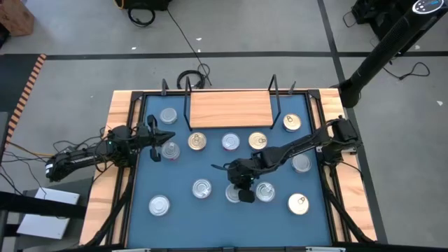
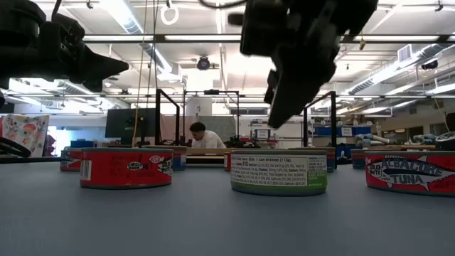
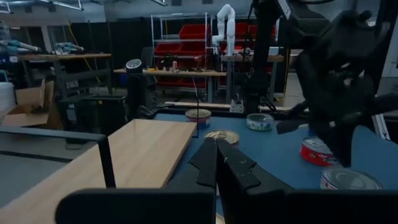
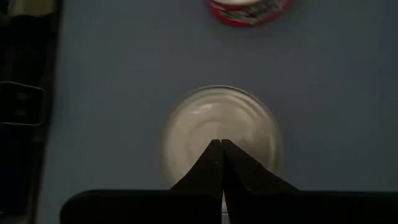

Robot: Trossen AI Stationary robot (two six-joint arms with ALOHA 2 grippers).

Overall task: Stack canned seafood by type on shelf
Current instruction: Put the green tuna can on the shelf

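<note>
The shelf (image 1: 230, 108) is set at the far edge of the blue bench (image 1: 182, 210), its board bare between the wire uprights, so nothing has yet been stacked on it; the tins (image 1: 198, 142) are scattered flat and singly across the bench, well apart from one another, which leaves room for fingers to come down beside any one of them (a row of four lies just in front of the shelf, two beside it, the rest nearer the front).

The right gripper (image 1: 244, 194) is held over the middle front of the bench, pointing down at a slant, with its fingers (image 4: 242, 174) pressed together and holding nothing; in the right wrist view a silver-topped tin (image 4: 222, 134) lies directly beneath the tips, so the pose is judged to be an alignment above that tin before the fingers are parted for a grasp. The tips do not touch the lid.

The left gripper (image 1: 155, 149) is kept at the left side of the bench, level and aimed across it, its fingers (image 3: 205, 163) likewise closed on nothing; it is judged to be waiting clear of the working arm, near a silver tin (image 1: 170, 150) just beside it.

By type, gold lids and silver lids are seen mixed, so sorting is judged to lie wholly ahead.
</note>
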